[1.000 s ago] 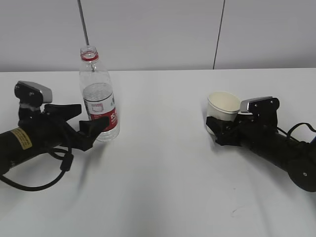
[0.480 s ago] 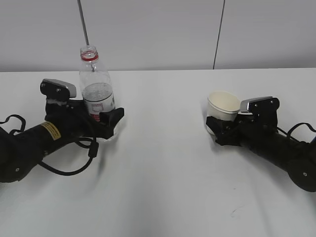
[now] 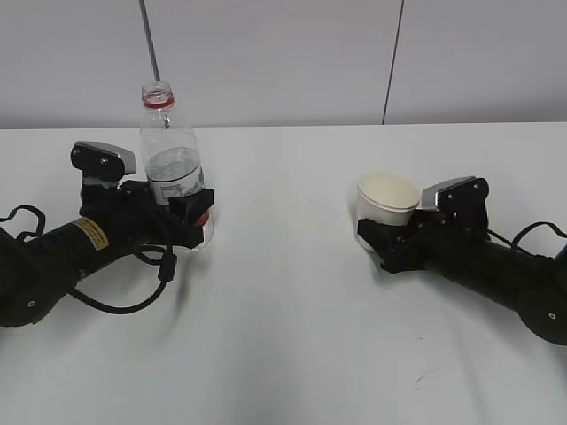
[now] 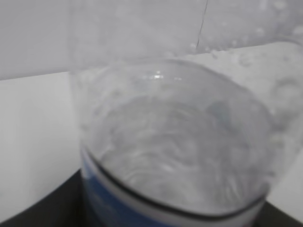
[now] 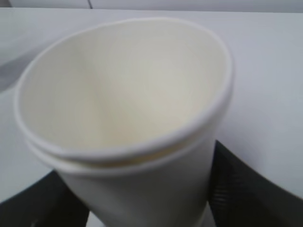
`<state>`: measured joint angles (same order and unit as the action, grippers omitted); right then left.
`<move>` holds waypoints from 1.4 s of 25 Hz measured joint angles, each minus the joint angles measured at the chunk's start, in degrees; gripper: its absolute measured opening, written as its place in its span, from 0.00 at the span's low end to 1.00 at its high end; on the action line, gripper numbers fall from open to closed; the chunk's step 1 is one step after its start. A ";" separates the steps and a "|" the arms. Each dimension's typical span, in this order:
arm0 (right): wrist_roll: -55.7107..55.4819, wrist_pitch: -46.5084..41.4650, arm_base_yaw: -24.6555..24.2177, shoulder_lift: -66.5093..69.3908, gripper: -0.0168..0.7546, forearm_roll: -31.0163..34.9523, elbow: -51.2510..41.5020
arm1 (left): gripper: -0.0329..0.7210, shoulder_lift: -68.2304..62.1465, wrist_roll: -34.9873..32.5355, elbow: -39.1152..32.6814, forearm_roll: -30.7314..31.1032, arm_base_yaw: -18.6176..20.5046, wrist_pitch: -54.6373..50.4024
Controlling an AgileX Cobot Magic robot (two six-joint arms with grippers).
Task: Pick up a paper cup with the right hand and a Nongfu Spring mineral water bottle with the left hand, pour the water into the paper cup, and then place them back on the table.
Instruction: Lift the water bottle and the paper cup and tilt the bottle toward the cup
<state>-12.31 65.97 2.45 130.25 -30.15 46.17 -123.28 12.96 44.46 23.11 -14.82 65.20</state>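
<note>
The Nongfu Spring bottle (image 3: 171, 159) stands upright at the left of the white table (image 3: 283, 328), uncapped, with water in it. My left gripper (image 3: 182, 217) is shut around its lower, labelled part. In the left wrist view the bottle (image 4: 180, 142) fills the frame and a dark finger (image 4: 47, 210) shows at the bottom left. The paper cup (image 3: 387, 197) is held at the right, tilted slightly right, by my right gripper (image 3: 379, 237), which is shut on its lower wall. In the right wrist view the cup (image 5: 128, 94) is empty, its rim is squeezed oval, and the fingers (image 5: 246, 189) flank it.
A small dark scuff mark (image 3: 423, 379) lies on the table in front of the right arm. A thin grey rod (image 3: 151, 40) runs up the wall behind the bottle. The left arm's black cable (image 3: 133, 301) loops on the table.
My left gripper reached the bottle and closed around its lower part. My right gripper has shifted left with the cup, tilting it slightly.
</note>
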 joint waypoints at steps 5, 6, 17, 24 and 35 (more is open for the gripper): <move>0.00 0.01 0.00 -0.38 0.67 -7.38 0.00 | 0.57 0.00 -0.59 0.00 0.05 0.00 0.00; -0.12 0.01 0.00 -0.60 0.67 -8.54 0.00 | 0.57 0.06 -1.16 0.00 0.05 0.00 -0.08; -6.15 -0.22 6.82 -1.63 0.67 -19.21 6.16 | 0.57 3.04 -10.08 0.00 -0.56 0.00 -2.66; -9.09 -0.22 8.04 -1.63 0.67 -21.81 7.10 | 0.57 6.38 -19.26 0.00 -2.46 0.00 -6.33; -9.67 -0.44 8.07 -1.63 0.67 -23.93 7.10 | 0.57 8.96 -38.19 -0.05 -7.40 0.00 -9.93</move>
<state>-21.98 65.53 10.52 128.62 -54.08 53.27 -114.32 -25.22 44.41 15.70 -14.82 55.27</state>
